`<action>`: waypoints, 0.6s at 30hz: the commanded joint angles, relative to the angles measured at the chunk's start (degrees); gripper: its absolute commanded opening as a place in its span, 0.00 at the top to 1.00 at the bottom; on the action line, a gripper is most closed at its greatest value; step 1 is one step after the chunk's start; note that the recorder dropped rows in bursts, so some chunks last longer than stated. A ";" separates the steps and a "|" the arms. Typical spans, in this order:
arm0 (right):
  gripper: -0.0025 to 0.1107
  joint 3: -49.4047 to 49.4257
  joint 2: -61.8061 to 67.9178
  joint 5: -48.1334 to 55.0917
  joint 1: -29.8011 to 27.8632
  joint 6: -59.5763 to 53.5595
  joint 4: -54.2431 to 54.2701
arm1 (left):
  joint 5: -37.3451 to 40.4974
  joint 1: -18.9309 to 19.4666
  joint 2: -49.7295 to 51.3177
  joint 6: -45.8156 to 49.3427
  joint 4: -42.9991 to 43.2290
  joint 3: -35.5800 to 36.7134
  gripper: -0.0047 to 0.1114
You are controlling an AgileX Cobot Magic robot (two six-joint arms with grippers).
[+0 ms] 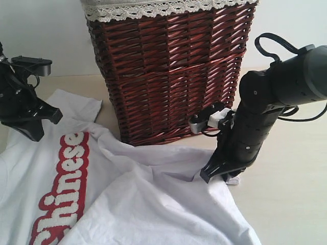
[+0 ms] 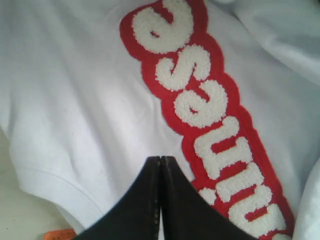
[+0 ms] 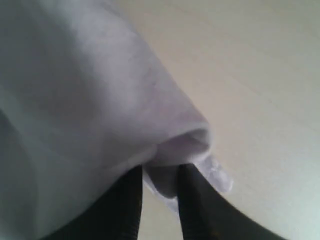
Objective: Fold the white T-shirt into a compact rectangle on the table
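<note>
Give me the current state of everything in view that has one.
white T-shirt, rumpled, lettering up, not yet a rectangle.
left hand, shut, empty, over the shirt.
right hand, jaws parted, shirt edge between them.
basket, upright, lace liner over the rim.

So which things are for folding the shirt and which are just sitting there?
For the job:
- white T-shirt, spread out and rumpled
- table under it
- right gripper, jaws a little apart around a shirt edge
- left gripper, shut, above the shirt

Just sitting there:
- wicker basket behind the shirt
- lace-trimmed liner in the basket
</note>
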 commanded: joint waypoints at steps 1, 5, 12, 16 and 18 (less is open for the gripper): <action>0.82 -0.37 0.04 -0.04 -0.12 -2.02 -1.63 | -0.77 -0.13 -0.74 0.45 -0.38 2.16 0.96; 0.98 -0.37 -0.54 0.66 -0.12 -1.66 -5.07 | -1.36 -0.13 -0.74 0.45 -0.41 3.98 0.96; 0.98 -0.37 -8.99 -0.88 0.00 0.79 -12.37 | -0.51 -0.13 -0.74 3.56 -4.22 5.38 0.96; 0.98 -0.37 -14.52 -1.42 0.00 0.72 -17.61 | 0.03 -0.13 -0.74 6.57 -7.86 5.38 0.96; 0.98 -0.37 -16.33 -2.10 0.00 0.72 -20.58 | 0.55 -0.13 -0.74 7.70 -9.29 5.38 0.96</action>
